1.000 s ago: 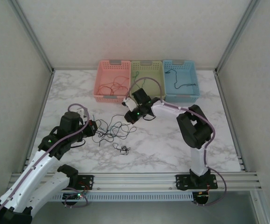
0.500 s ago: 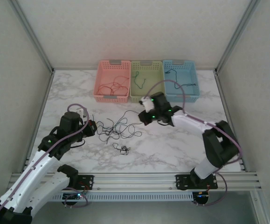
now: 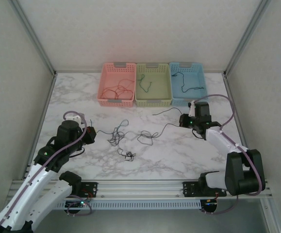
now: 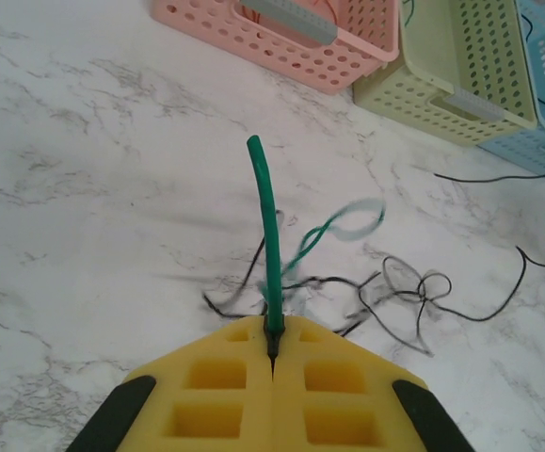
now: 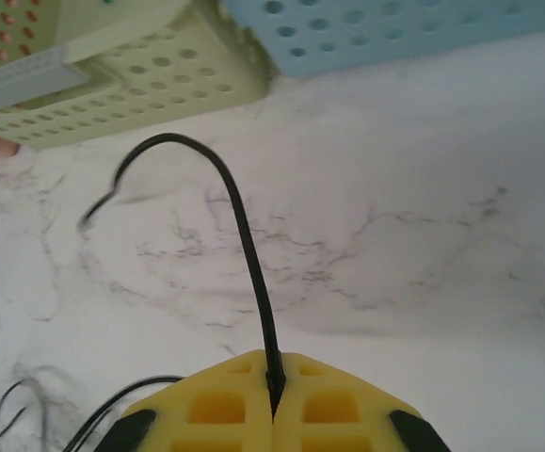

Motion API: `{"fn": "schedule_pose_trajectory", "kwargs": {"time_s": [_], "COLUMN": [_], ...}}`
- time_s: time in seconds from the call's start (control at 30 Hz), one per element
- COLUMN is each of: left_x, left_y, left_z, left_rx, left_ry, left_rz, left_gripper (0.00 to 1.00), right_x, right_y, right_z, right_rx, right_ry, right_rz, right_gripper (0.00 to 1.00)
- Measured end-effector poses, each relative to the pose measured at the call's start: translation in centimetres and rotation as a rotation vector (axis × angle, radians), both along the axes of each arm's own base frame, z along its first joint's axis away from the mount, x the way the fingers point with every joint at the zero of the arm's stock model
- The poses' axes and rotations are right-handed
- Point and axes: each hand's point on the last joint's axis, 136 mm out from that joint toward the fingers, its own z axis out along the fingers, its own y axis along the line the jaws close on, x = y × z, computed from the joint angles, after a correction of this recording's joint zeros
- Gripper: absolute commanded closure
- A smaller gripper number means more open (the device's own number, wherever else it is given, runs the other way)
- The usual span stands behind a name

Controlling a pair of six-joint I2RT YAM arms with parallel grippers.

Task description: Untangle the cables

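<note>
Since the cables (image 3: 116, 137) are limp and slippery, I'd grip ends: left gripper (image 4: 272, 330) clamps green wire (image 4: 270, 235), right gripper (image 5: 274, 372) black wire (image 5: 249, 245).

Green cable (image 4: 270, 235), black cable (image 5: 249, 240); left fingers (image 4: 217, 395) yellow, right fingers (image 5: 217, 410) yellow too; pink basket (image 3: 103, 86), pale-green basket (image 3: 153, 102), blue basket (image 3: 204, 90) up top; table (image 3: 189, 156) white marble, grey-veined.

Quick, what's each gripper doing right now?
Left gripper: closed on a green cable.
Right gripper: closed on a black cable.
</note>
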Motion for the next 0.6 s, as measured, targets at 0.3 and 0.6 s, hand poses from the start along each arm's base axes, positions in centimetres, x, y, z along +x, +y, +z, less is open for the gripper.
{"fn": "schedule_pose_trajectory", "kwargs": {"time_s": [0.3, 0.6], "left_x": [0.1, 0.1], "left_y": [-0.1, -0.1], "left_z": [-0.4, -0.4], "left_rx": [0.008, 0.008], "left_ry": [0.017, 0.017], "left_rz": [-0.001, -0.001], "left_gripper": [1.0, 1.0], "right_x": [0.3, -0.2], "right_y": [-1.4, -3.9], "right_z": [0.9, 4.6], "right_rx": [-0.008, -0.011], "right_ry": [-0.025, -0.124], "right_rz": [-0.067, -0.169], "right_gripper": [1.0, 1.0]}}
